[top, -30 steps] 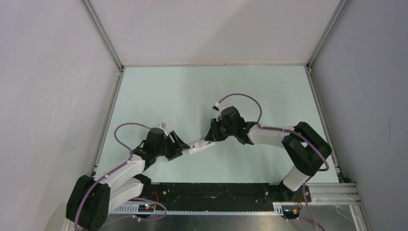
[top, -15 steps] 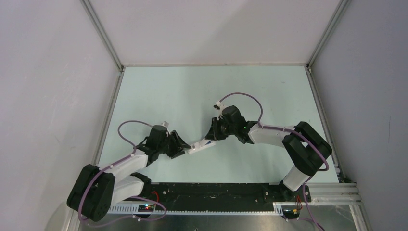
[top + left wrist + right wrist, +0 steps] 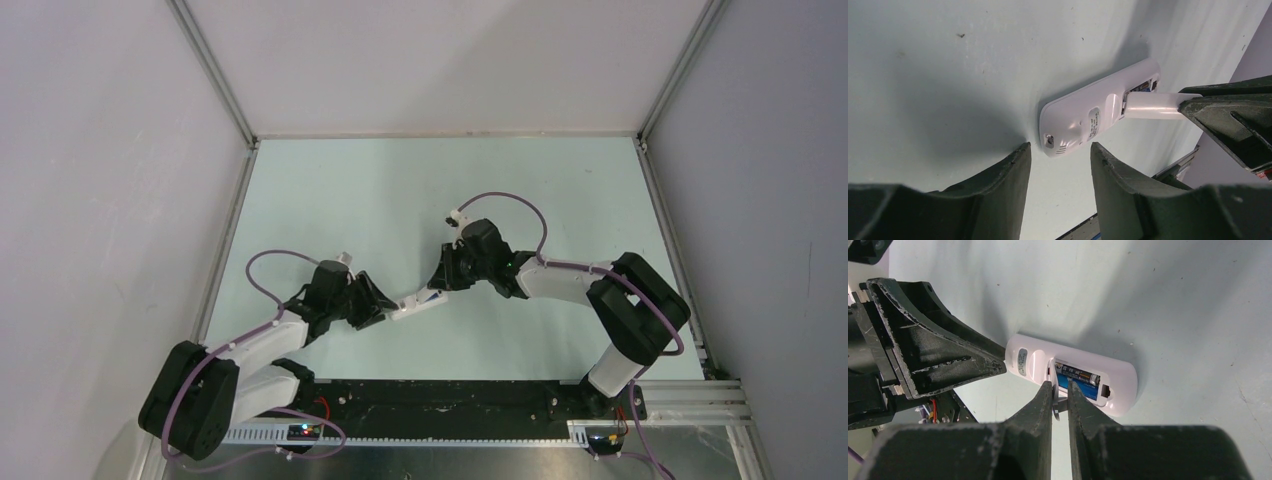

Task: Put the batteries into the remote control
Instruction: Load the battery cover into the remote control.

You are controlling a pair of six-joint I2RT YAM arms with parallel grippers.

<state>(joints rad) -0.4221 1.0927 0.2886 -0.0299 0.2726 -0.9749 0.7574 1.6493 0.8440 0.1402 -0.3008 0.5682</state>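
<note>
The white remote control lies face down on the table, its battery bay open. In the right wrist view both batteries sit in the bay, the dark one beside the blue one. My right gripper is shut on a thin white battery cover, whose end meets the bay's edge. My left gripper stands open at the remote's other end, with that end just beyond its fingertips and no contact that I can see.
The pale green table is walled by grey panels on three sides. A black base rail runs along the near edge. The left gripper's dark fingers sit close beside the remote in the right wrist view.
The left arm has moved only slightly, and its jaws have narrowed a little at the remote's end. The right gripper has hardly moved.
</note>
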